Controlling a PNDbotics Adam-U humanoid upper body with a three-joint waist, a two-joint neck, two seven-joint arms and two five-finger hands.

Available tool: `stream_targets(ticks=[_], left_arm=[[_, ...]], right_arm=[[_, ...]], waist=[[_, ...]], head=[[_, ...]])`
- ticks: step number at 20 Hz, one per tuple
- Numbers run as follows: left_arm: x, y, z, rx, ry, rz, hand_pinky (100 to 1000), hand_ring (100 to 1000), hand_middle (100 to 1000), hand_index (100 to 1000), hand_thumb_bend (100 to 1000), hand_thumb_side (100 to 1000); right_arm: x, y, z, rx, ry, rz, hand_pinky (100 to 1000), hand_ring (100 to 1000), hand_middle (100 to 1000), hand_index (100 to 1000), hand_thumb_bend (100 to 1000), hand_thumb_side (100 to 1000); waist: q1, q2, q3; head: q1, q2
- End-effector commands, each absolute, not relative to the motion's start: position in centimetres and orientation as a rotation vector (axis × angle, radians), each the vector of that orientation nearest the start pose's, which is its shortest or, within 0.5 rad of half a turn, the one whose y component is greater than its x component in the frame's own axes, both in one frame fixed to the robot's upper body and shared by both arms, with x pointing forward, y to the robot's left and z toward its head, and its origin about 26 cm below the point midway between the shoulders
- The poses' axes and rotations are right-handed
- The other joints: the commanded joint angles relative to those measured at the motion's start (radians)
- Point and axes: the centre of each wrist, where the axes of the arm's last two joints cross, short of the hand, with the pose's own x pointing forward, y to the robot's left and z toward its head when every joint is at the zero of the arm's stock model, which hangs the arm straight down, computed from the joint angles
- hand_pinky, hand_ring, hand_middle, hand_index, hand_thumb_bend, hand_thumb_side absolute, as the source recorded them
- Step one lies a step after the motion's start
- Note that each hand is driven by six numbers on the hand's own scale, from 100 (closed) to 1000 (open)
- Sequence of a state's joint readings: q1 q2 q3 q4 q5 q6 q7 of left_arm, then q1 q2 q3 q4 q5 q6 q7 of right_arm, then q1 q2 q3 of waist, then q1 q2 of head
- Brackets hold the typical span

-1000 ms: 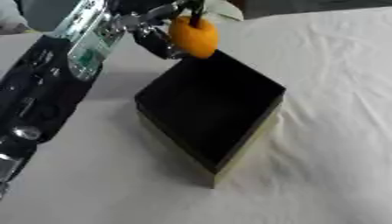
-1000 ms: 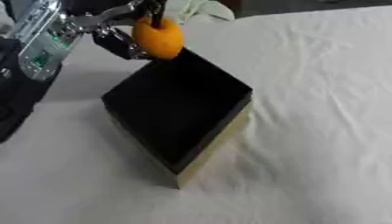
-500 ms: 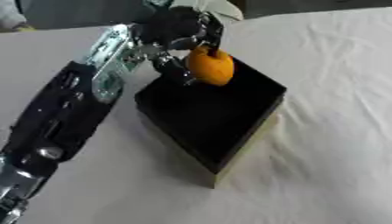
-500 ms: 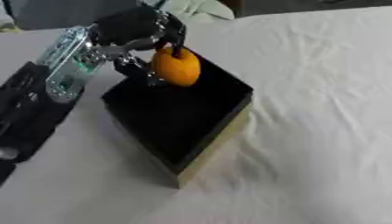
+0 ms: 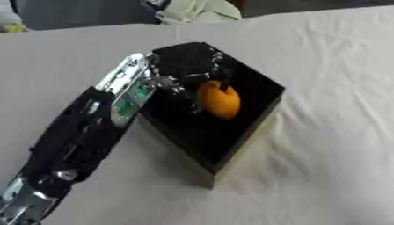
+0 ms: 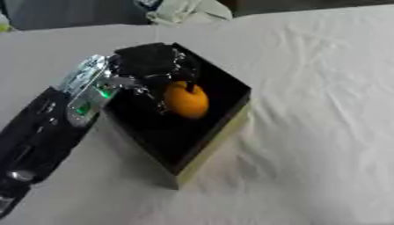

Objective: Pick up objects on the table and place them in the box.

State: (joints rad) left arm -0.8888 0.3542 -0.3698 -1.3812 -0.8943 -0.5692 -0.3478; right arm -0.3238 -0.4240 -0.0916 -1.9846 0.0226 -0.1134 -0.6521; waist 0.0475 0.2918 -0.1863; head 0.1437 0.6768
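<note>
the robot's left hand (image 5: 188,70), black with silver parts, reaches in from the lower left over a black square open-topped box with a pale yellowish outer wall (image 5: 238,145), which sits cornerwise on a tabletop covered with a wrinkled white cloth (image 5: 331,110). the hand's dark fingers are curled down around the top of a round orange fruit-like object (image 5: 218,100), pinching it from above, so the hand is closed on that object. the orange object hangs inside the box's outline, over its dark interior, nearer the far half of the box than the near corner; whether it touches the box floor cannot be told. the left forearm (image 5: 85,136), mostly black with a silver plate and a small green patch near the wrist, crosses the box's left edge on its way to the hand. in the right eye view the same grasp shows, with the orange object just below the fingers and the box's pale side wall facing the viewer. at the far edge of the tabletop lies a crumpled pale greenish-white cloth item (image 5: 196,11), well apart from the box. the robot's right hand shows in neither view.
</note>
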Motion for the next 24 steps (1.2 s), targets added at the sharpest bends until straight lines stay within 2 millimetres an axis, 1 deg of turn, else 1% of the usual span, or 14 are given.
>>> stream_targets(ticks=[1,2,3,6,10,11,12,15,17,20,22,24], left_arm=[[41.7,15.3,24.4,-0.829,2.149,2.256,406,565,655,731,573,100],[41.6,15.3,24.5,-0.846,2.133,2.259,441,607,691,798,595,100],[41.5,15.4,24.6,-0.862,2.115,2.266,472,645,719,846,619,100],[41.4,15.6,24.7,-0.913,2.068,2.292,514,698,760,893,657,100],[41.3,15.8,24.8,-0.946,2.045,2.299,536,727,783,918,673,100],[41.3,15.8,24.9,-0.950,2.047,2.296,536,727,782,917,671,100],[41.3,15.8,24.9,-0.952,2.052,2.292,528,721,771,904,644,100],[41.1,16.1,25.4,-0.962,2.096,2.253,515,713,763,890,608,100],[40.8,16.2,26.1,-0.967,2.145,2.198,501,703,754,871,555,100],[40.1,16.7,27.6,-0.959,2.279,2.051,475,688,747,812,470,100],[39.4,17.5,28.8,-0.941,2.399,1.918,453,669,738,779,432,100],[38.7,18.7,30.0,-0.932,2.523,1.779,449,665,739,762,427,100]], right_arm=[[29.8,-29.6,23.0,-0.622,-2.515,-0.359,770,748,650,862,292,1000],[29.8,-29.7,23.0,-0.622,-2.514,-0.358,770,748,650,862,292,1000],[29.8,-29.7,23.0,-0.622,-2.514,-0.359,770,748,650,862,292,1000],[29.8,-29.7,23.0,-0.622,-2.513,-0.358,770,748,649,861,292,1000],[29.8,-29.7,22.9,-0.623,-2.512,-0.359,770,749,649,861,292,1000],[29.8,-29.7,22.9,-0.623,-2.512,-0.359,770,749,649,861,292,1000],[29.8,-29.7,22.9,-0.623,-2.511,-0.359,770,749,649,861,292,1000],[29.8,-29.7,22.9,-0.625,-2.510,-0.359,770,749,649,861,291,1000],[29.8,-29.8,22.9,-0.627,-2.510,-0.360,770,749,649,861,290,1000],[29.8,-29.9,22.9,-0.632,-2.510,-0.360,770,748,649,861,290,1000],[29.7,-30.0,22.9,-0.639,-2.512,-0.361,769,748,649,861,291,1000],[29.7,-30.1,23.0,-0.649,-2.513,-0.362,769,748,649,861,292,1000]], waist=[[-0.007,-0.017,0.000],[-0.007,-0.017,0.001],[-0.007,-0.017,0.001],[-0.008,-0.017,0.002],[-0.008,-0.018,0.003],[-0.008,-0.019,0.004],[-0.009,-0.019,0.004],[-0.009,-0.023,0.005],[-0.009,-0.025,0.006],[-0.009,-0.027,0.008],[-0.008,-0.029,0.010],[-0.006,-0.030,0.012]], head=[[-0.002,-0.003],[-0.002,-0.003],[-0.002,-0.003],[-0.001,-0.003],[-0.001,-0.006],[-0.001,-0.006],[-0.001,-0.007],[-0.001,-0.011],[-0.001,-0.014],[-0.004,-0.016],[-0.007,-0.019],[-0.012,-0.019]])
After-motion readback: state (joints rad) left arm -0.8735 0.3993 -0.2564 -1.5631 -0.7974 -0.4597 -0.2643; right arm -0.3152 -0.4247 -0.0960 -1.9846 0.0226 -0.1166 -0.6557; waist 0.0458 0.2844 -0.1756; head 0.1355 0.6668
